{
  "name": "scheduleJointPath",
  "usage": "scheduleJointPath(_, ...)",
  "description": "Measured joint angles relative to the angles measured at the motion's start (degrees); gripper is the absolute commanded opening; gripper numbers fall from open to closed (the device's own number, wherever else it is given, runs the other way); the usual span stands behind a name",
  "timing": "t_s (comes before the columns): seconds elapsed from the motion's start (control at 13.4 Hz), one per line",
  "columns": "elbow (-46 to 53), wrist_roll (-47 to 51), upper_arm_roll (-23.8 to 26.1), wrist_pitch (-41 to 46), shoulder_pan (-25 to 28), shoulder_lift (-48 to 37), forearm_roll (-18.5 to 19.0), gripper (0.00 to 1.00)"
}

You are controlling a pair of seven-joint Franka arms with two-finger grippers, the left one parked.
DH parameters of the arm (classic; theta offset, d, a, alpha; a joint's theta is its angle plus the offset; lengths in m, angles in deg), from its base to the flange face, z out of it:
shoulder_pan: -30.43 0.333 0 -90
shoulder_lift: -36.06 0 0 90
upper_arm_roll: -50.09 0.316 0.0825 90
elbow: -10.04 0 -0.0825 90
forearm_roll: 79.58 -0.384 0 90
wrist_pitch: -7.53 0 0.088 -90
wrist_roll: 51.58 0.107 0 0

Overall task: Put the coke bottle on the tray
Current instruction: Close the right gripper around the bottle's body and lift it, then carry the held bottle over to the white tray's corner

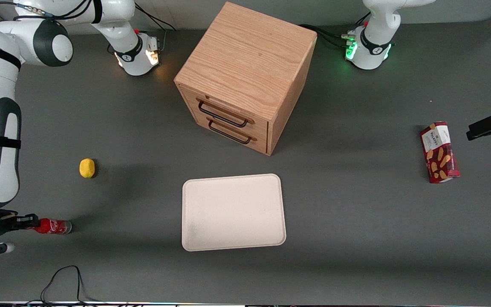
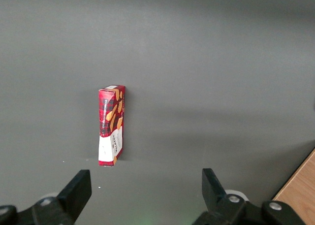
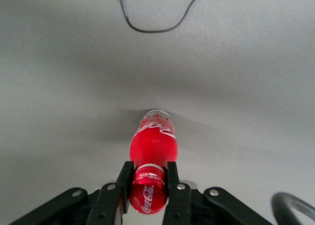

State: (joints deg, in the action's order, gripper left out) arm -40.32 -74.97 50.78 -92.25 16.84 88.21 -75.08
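We're seeing gripper point(image 3: 149, 185) clamping coke bottle point(image 3: 152, 151) at cap end (bottle held above counter point(image 1: 356, 238)), well apart from tray point(image 1: 232, 212).

Front view: high up, looking steeply down on my whole table point(image 1: 356, 238), both arm bases along its top edge.
Right wrist view: riding my working wrist, very close, staring past my gripper point(image 3: 148, 185) clamped on the coke bottle point(image 3: 152, 146) cap.
Left wrist view: up on my parked wrist, gazing down at the biscuit box point(image 2: 111, 125).
Shared, front and right wrist: coke bottle, black cable point(image 1: 64, 277).
Shared, front and left wrist: biscuit box, cabinet point(image 1: 245, 72) corner.
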Motion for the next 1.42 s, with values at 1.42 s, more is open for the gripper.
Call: scheduleJointPath(1.42,-30.2,15.7,0.5,20.6,7.8,-45.8,-0.1,0.00)
